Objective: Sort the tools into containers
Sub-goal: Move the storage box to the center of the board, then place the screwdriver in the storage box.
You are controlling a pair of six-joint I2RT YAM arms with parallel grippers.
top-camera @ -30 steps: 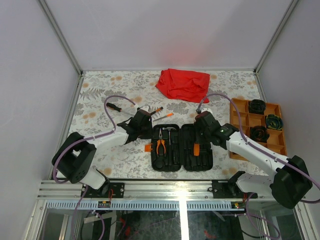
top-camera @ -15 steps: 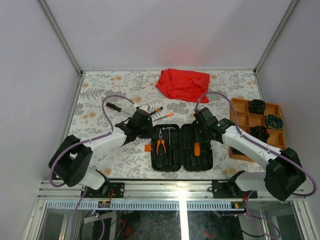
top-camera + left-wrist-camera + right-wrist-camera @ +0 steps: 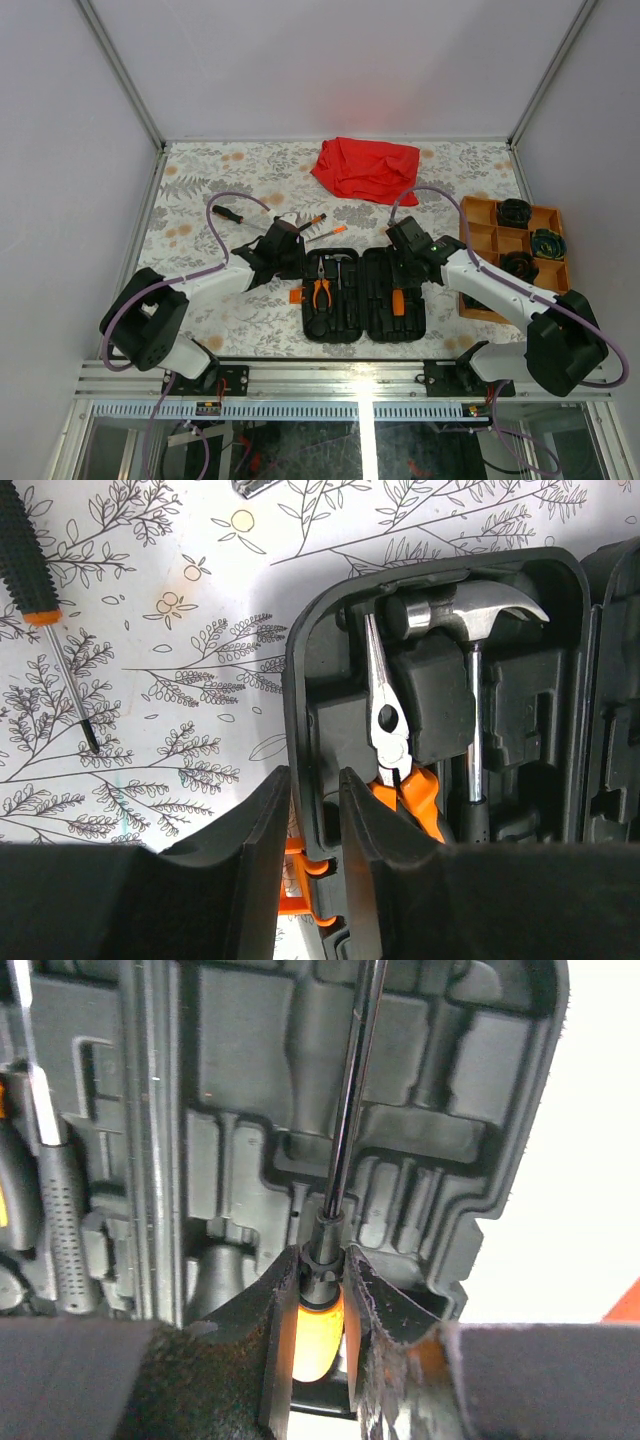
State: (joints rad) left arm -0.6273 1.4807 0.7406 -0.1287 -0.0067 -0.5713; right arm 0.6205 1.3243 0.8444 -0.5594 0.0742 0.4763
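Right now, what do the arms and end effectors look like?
The left arm and right arm have white links and black joint housings; a purple cable loops off each. The left end effector and right end effector are black, two flat fingers.

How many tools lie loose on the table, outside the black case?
3. A black-handled screwdriver lies at the left; a small screwdriver and an orange-tipped tool lie side by side just behind the black case. The left arm may hide others.

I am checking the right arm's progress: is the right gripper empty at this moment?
No, the right gripper is shut on a screwdriver, its orange handle clamped in the grip, over the black case.
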